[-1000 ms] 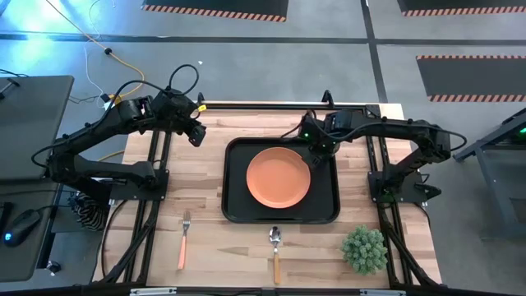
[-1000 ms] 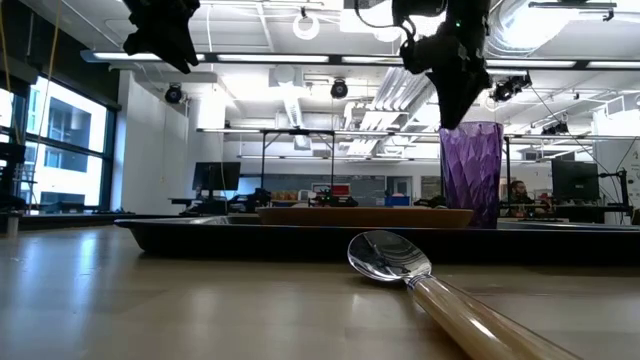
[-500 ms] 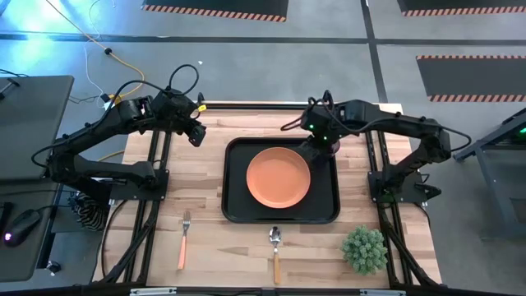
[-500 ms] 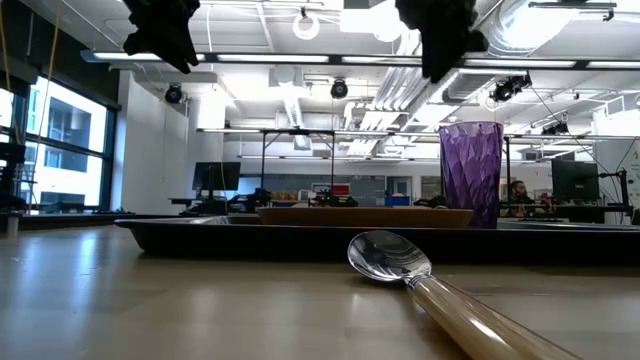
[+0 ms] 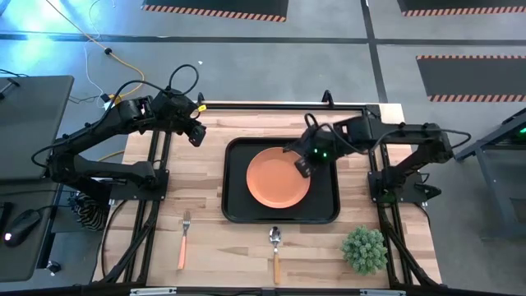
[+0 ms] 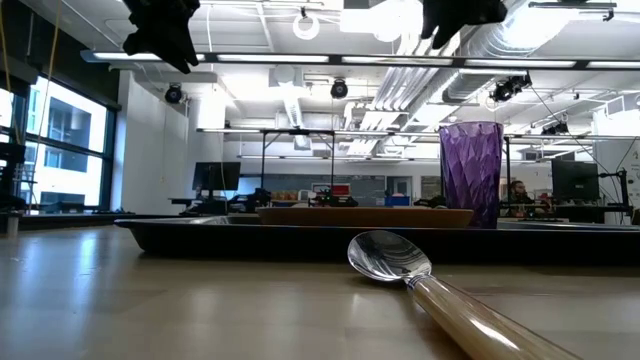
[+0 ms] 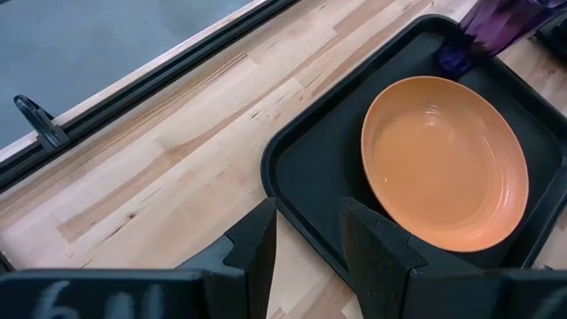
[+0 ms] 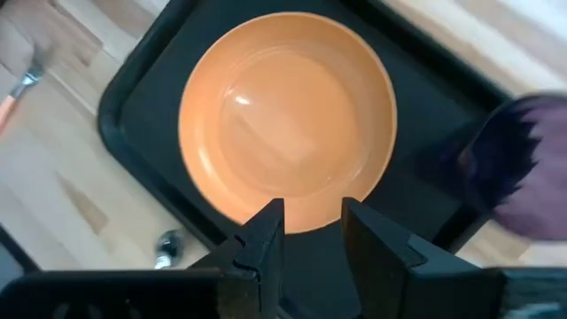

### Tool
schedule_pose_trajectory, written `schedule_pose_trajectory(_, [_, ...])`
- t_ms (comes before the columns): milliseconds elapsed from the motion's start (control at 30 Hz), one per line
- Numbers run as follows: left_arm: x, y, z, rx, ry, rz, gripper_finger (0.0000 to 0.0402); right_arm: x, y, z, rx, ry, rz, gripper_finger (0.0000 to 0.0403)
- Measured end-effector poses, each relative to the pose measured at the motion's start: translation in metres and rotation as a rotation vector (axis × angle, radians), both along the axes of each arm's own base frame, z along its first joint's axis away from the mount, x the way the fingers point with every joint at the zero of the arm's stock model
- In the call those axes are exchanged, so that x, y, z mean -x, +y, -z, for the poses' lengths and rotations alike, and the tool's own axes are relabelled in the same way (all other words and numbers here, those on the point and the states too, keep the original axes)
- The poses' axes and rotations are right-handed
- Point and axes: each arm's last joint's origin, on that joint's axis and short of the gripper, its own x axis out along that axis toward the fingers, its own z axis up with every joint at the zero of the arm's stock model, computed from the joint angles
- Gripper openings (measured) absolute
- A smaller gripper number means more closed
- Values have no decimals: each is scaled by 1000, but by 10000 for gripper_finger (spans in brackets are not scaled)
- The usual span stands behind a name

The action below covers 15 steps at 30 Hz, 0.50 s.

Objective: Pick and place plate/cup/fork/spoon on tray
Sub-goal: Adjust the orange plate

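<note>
Orange plate and purple cup sit on the black tray — fork, spoon on wood.

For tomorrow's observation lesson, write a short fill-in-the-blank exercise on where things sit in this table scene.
1. The round orange plate lies inside the black rectangular ____.
2. The purple translucent cup stands on the tray beside the ____.
3. The orange-handled fork and the wooden-handled spoon lie on the wooden ____.
4. The right gripper is above the plate's rim, holding ____.

Missing words: tray; plate; table; nothing
</note>
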Motion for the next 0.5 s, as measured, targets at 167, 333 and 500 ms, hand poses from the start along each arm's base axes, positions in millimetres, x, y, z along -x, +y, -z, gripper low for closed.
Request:
schedule_pose_trajectory(167, [-3,-1,1,105,-51,-48,117,1,17,0,-28,-19,63,106])
schedule_pose_trajectory(333, [-17,-5,8,180,-42,-78,117,3,29,0,-4,-33,122,106])
schedule_pose_trajectory(500, [-37,-7,21,212,27,-47,117,7,31,1,23,0,123,106])
